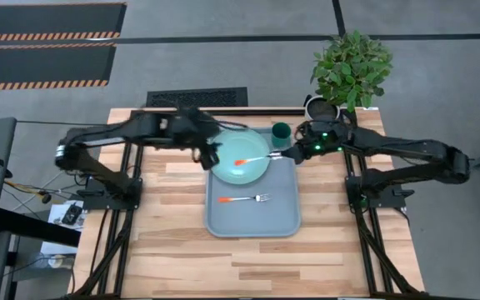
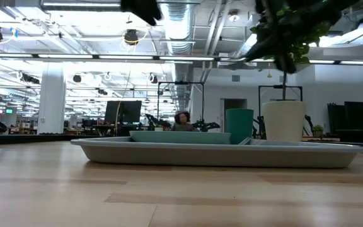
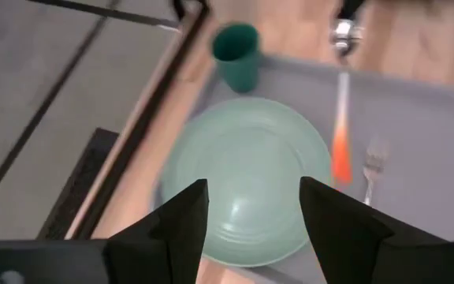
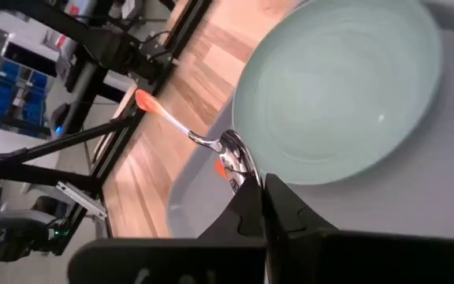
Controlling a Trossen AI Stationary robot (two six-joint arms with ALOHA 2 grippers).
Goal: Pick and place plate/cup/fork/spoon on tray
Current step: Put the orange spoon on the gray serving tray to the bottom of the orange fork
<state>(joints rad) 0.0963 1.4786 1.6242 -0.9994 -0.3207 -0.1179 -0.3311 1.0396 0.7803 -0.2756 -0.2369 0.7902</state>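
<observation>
The pale green plate (image 1: 242, 167) lies in the far left part of the blue-grey tray (image 1: 282, 212). The dark green cup (image 1: 281, 130) stands upright in the tray's far corner. The fork (image 1: 244, 199) lies flat on the tray's floor, nearer than the plate. My right gripper (image 1: 288, 154) is shut on the spoon (image 1: 257, 158), whose orange handle reaches out over the plate. My left gripper (image 3: 251, 209) hangs open above the plate (image 3: 243, 170), touching nothing. My right gripper pinches the spoon's metal bowl end (image 4: 233, 158) between its two fingertips (image 4: 251, 193). The fingers come from the table's right, slanting down, in line with the spoon. The spoon is lifted clear, and its orange handle tip (image 4: 144, 100) points toward the table's left.
A leafy plant (image 1: 350, 67) in a white pot (image 1: 322, 107) stands at the table's far right corner, just behind my right arm. Bare wooden tabletop (image 1: 248, 267) stretches along the near side and on both sides of the tray.
</observation>
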